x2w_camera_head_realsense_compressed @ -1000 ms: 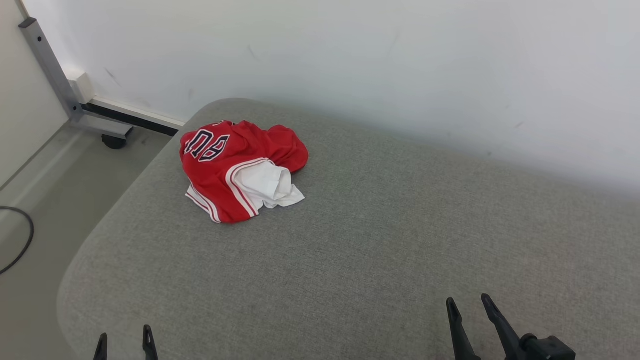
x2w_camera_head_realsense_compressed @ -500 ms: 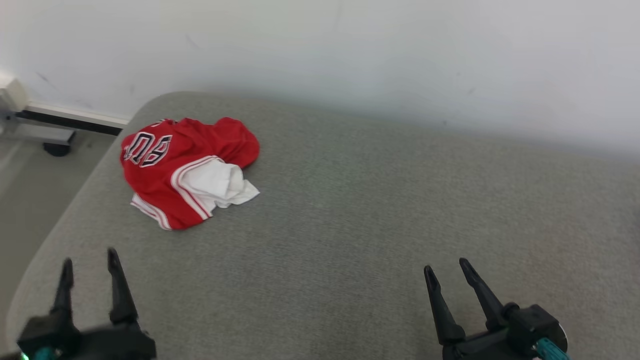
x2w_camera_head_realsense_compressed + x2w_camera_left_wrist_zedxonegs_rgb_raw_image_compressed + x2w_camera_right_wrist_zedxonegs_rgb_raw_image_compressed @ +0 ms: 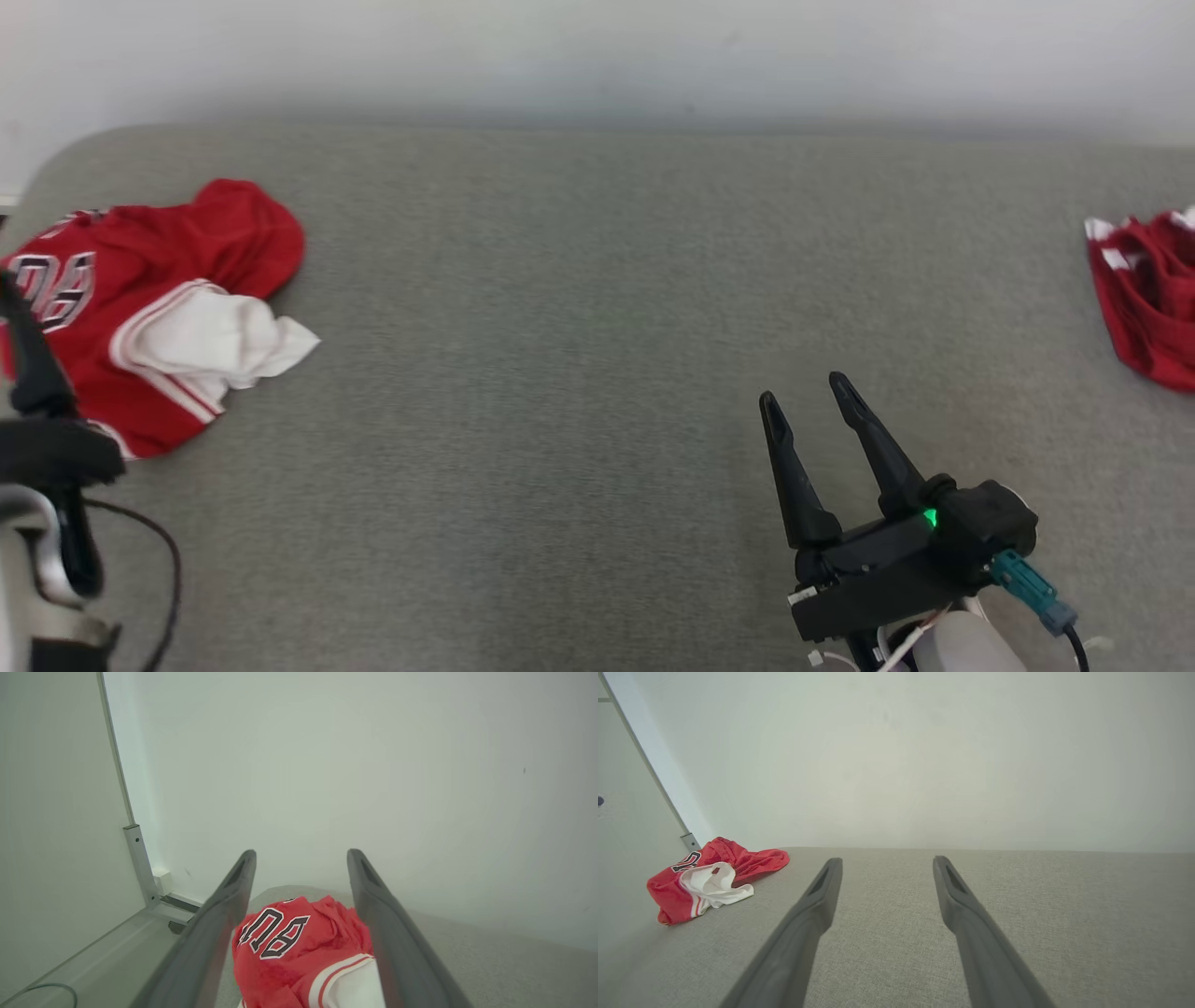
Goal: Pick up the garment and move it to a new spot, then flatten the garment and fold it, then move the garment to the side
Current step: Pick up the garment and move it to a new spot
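Observation:
The garment (image 3: 140, 299) is a crumpled red jersey with white trim and dark lettering, lying at the left end of the grey padded surface (image 3: 597, 327). One dark finger (image 3: 26, 350) of my left gripper rises at the head view's left edge, in front of the jersey. In the left wrist view, the left gripper (image 3: 301, 856) is open and the garment (image 3: 289, 947) lies between and beyond its fingers. My right gripper (image 3: 803, 389) stands open and empty over the surface at the lower right, far from the jersey. The right wrist view has the right gripper (image 3: 887, 861) open, with the garment (image 3: 710, 882) far to its left.
A second red and white cloth (image 3: 1153, 299) lies at the surface's right edge. A white wall (image 3: 597, 56) runs along the back. Left of the surface stands a grey metal post (image 3: 138, 868), and a dark cable (image 3: 51, 989) lies on the floor.
The head camera has swung right, so the whole picture shifted left and the second cloth came into view. Both grippers have come further up into view. The jersey lies unmoved.

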